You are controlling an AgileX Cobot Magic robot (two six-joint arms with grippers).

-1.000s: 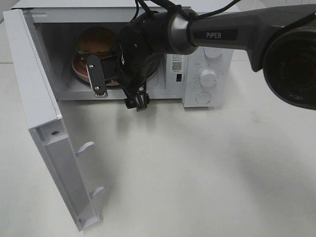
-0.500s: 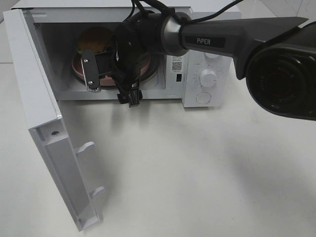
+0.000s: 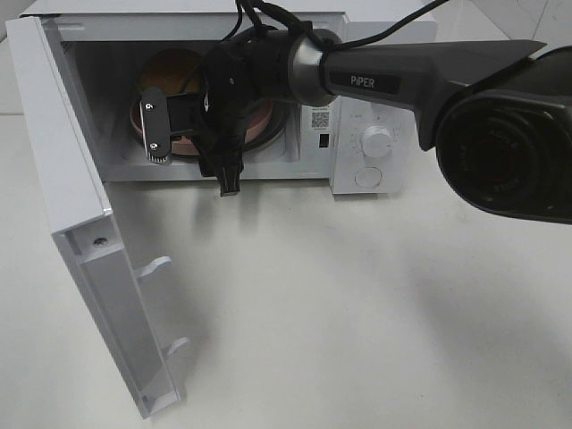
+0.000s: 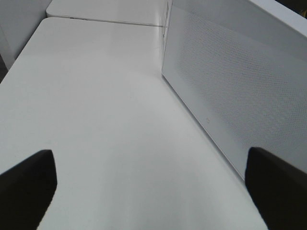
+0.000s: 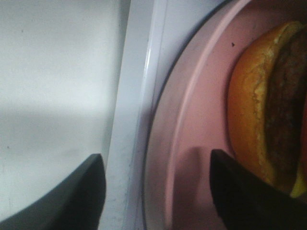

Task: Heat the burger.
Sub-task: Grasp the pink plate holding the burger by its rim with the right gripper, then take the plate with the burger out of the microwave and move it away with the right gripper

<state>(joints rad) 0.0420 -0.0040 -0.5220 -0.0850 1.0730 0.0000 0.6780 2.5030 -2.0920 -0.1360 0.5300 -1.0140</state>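
Note:
The burger point(image 3: 168, 68) sits on a round pink plate point(image 3: 265, 128) inside the open white microwave point(image 3: 375, 98). My right gripper point(image 3: 190, 150) is open at the mouth of the oven, its jaws spread across the plate's front edge and holding nothing. The right wrist view shows the burger point(image 5: 259, 105) on the plate point(image 5: 201, 120) just beyond the right gripper point(image 5: 158, 196), with one finger over the plate and the other over the table. My left gripper point(image 4: 153, 191) is open and empty over bare table. It does not show in the high view.
The microwave door point(image 3: 80, 232) hangs open toward the front left; its mesh outer face point(image 4: 230, 72) fills the left wrist view beside the left gripper. The control dials point(image 3: 377, 138) are on the oven's right. White table point(image 3: 357, 313) lies in front.
My right gripper has moved left and a little deeper toward the oven cavity, now covering more of the plate and burger in the high view. The burger and plate have not moved.

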